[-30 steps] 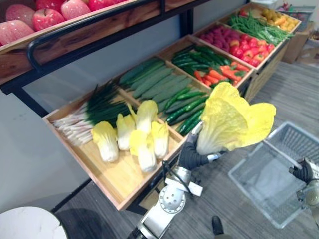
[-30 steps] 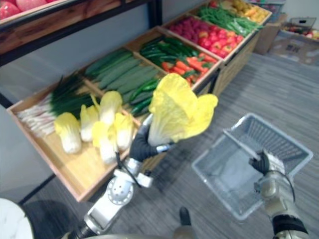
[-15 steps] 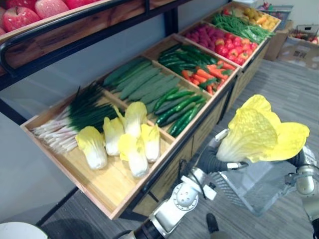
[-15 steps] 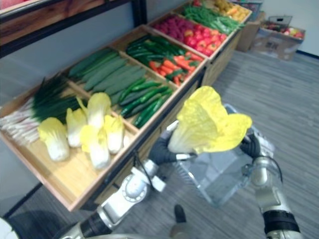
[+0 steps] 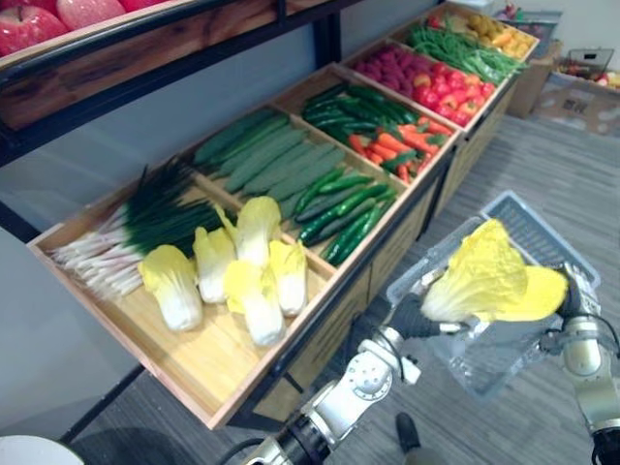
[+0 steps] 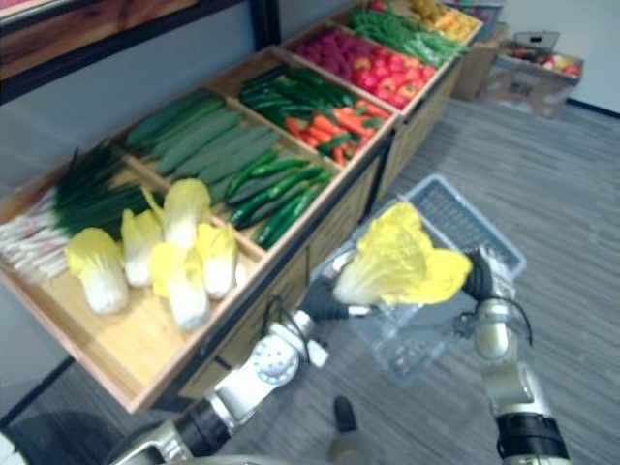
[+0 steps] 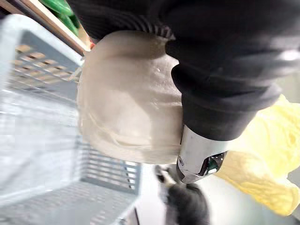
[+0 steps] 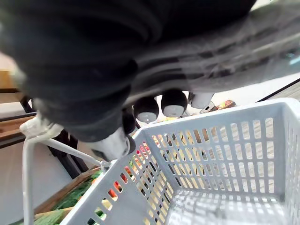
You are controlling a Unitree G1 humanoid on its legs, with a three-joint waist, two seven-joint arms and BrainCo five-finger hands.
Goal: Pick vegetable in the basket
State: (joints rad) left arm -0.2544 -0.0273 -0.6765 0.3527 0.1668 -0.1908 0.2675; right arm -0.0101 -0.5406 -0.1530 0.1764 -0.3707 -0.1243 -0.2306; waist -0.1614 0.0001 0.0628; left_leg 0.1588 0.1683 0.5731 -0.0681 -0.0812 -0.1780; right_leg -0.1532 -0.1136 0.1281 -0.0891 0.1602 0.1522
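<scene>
My left hand (image 5: 412,318) is shut on the white base of a yellow-leaved napa cabbage (image 5: 489,286). The cabbage hangs over the open top of a pale grey plastic basket (image 5: 528,228), its leaves pointing right. In the left wrist view the pale cabbage base (image 7: 126,103) sits against the dark hand cover (image 7: 225,79), with the basket's mesh (image 7: 42,140) beyond it. My right hand (image 5: 573,298) grips the basket's handle at its right side. The right wrist view shows that hand (image 8: 93,70) curled over the thin white handle (image 8: 61,147) above the basket wall (image 8: 225,154).
A sloping wooden shelf at the left holds several more cabbages (image 5: 232,276), scallions (image 5: 145,228), cucumbers (image 5: 271,155), carrots (image 5: 397,145) and red peppers (image 5: 407,68). Apples (image 5: 29,19) lie on the upper shelf. Cardboard boxes (image 5: 581,82) stand at the far right on grey floor.
The view has shifted. My left hand has carried the cabbage right and down, from beside the shelf to over the basket. The basket has come closer to the shelf, under the cabbage.
</scene>
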